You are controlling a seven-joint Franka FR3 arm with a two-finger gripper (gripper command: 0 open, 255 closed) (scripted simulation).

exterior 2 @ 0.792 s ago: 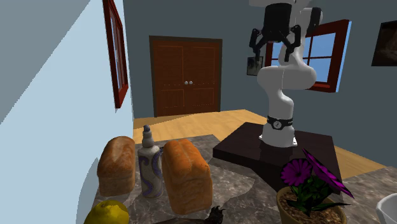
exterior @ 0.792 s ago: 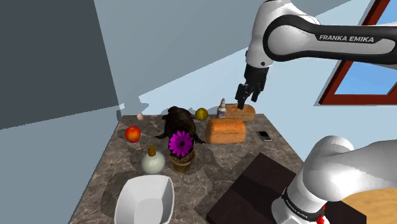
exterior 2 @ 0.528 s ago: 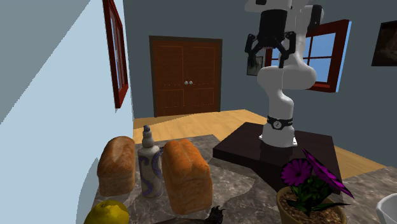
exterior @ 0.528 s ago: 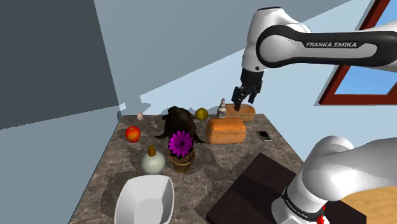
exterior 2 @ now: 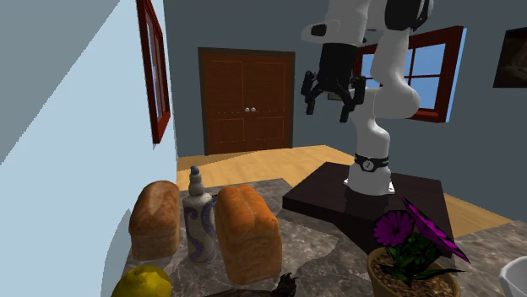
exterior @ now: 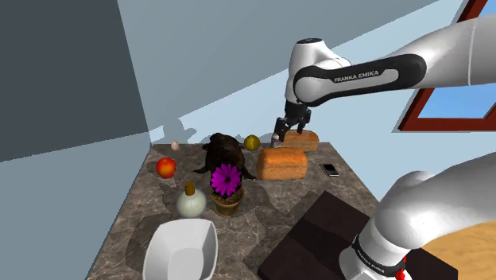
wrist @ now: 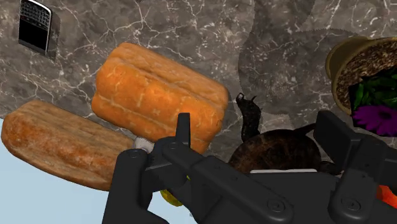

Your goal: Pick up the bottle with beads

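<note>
The bottle (exterior 2: 198, 224) is pale grey with purple swirls and a beaded neck. It stands upright between two bread loaves near the wall. In the shoulder view a sliver of the bottle (exterior: 274, 144) shows under my gripper (exterior: 279, 136), which hangs above it. The second exterior view has the gripper (exterior 2: 328, 106) high over the table, black fingers spread apart and empty. In the wrist view the gripper (wrist: 238, 168) looks down on the loaves, and the bottle's white top (wrist: 142, 145) peeks out beside one finger (wrist: 130, 181).
Two bread loaves (exterior: 281, 163) (exterior: 303, 140) flank the bottle. A lemon (exterior: 251, 142), a dark figurine (exterior: 222, 149), an apple (exterior: 165, 167), a purple flower in a pot (exterior: 226, 187), a round white vase (exterior: 190, 203), a white bowl (exterior: 185, 248) and a phone (exterior: 330, 169) share the marble top.
The arm has swung toward the shoulder view's left and come lower, bringing the gripper from beside the far loaf to over the bottle. The fingers stay apart.
</note>
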